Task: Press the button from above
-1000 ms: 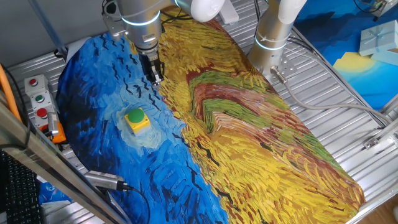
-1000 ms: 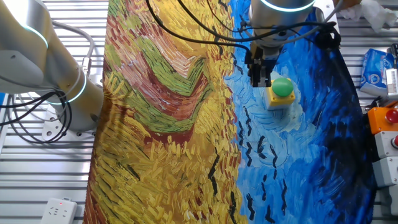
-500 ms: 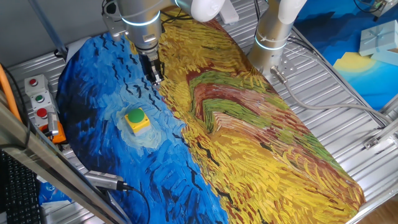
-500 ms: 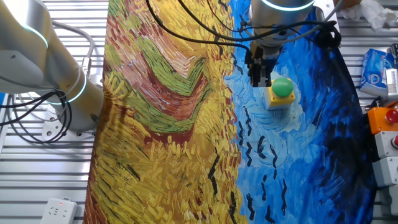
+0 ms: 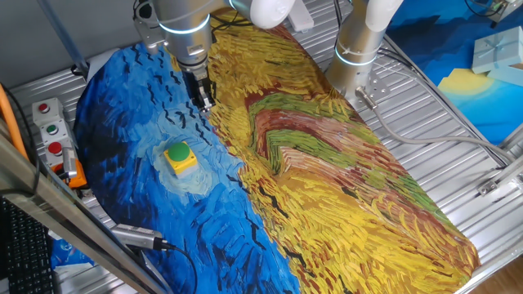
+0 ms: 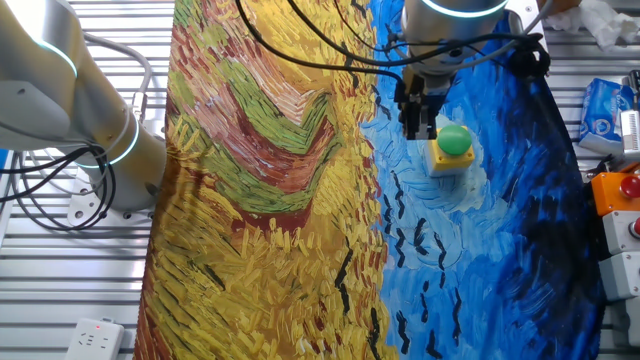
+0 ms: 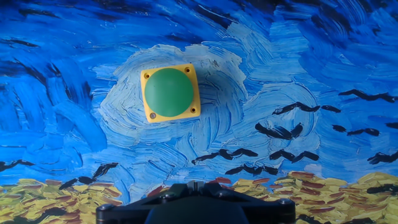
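The button [image 5: 180, 154] is a green dome on a small yellow square base. It stands on the blue part of the painted cloth [image 5: 327, 163]. It also shows in the other fixed view [image 6: 455, 140] and in the upper left of the hand view [image 7: 169, 92]. My gripper [image 5: 203, 101] hangs above the cloth, off to one side of the button and higher than it, not touching it. In the other fixed view the gripper [image 6: 414, 128] is just left of the button. In the hand view the fingertips [image 7: 195, 185] meet at a thin seam, so the gripper is shut and empty.
A grey control box [image 5: 49, 131] with small red and green buttons lies at the cloth's left edge, next to an orange part [image 6: 620, 190]. A second arm [image 5: 359, 41] stands at the back. A blue packet [image 6: 600, 112] and a power strip [image 6: 92, 338] lie on the metal table.
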